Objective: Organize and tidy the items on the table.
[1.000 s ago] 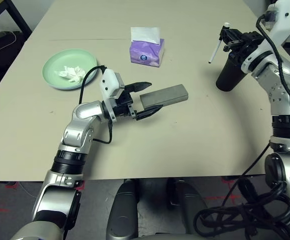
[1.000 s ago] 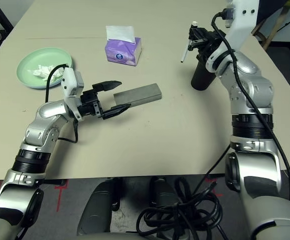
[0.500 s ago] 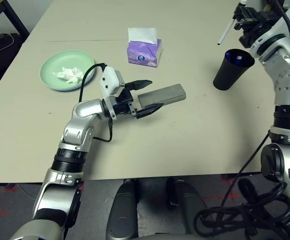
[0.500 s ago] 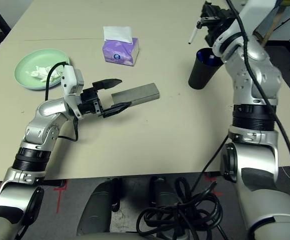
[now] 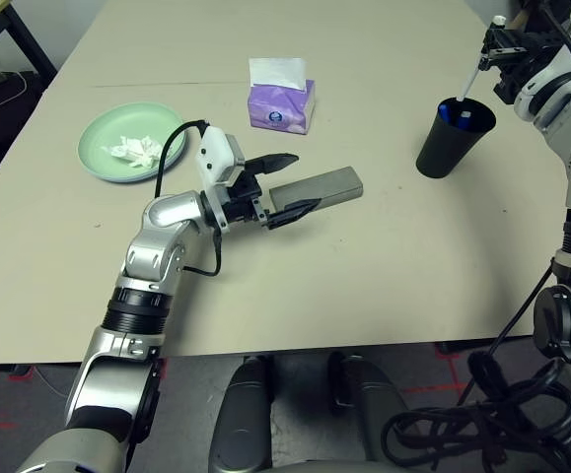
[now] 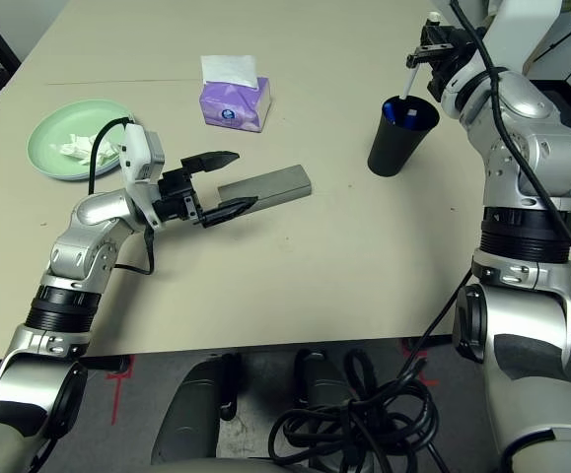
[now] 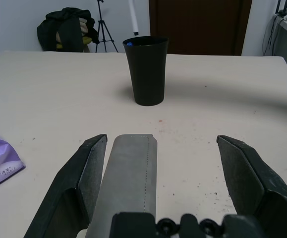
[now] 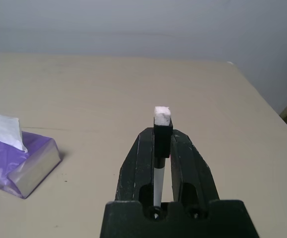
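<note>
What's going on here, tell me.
The robot is tidying the table. Its right claw grips a pen upright over the cup, seemingly to drop it in. The left claw is open above one end of the grey case, which lies on the table. The tissue sits on the plate, near the tissue box.

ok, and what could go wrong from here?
The white pen, gripped upright by the right gripper above the black cup, could catch the rim and tip the cup.

The left gripper's open fingers hover above the glasses case, so a careless arm move might shove it.
</note>
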